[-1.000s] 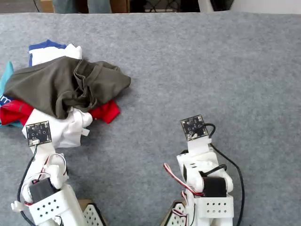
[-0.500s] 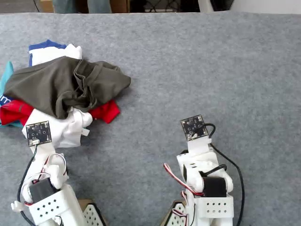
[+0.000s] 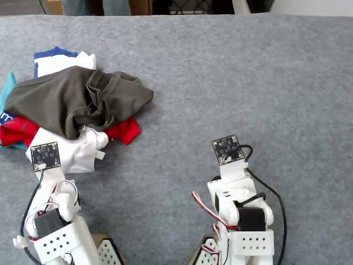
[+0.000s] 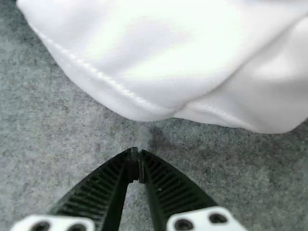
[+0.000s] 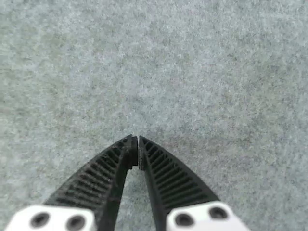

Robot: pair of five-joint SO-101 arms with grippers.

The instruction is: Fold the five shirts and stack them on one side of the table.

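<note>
On the gray table, shirts lay in a messy pile. The left gripper, just beside the white shirt, was pinched together. So was the right gripper.

Lighting: bright, even, diffuse. Shadows: soft, one narrow dark band beneath white shirt on grey felt table. Glare: white shirt washed out in left wrist view, folds barely legible.
</note>
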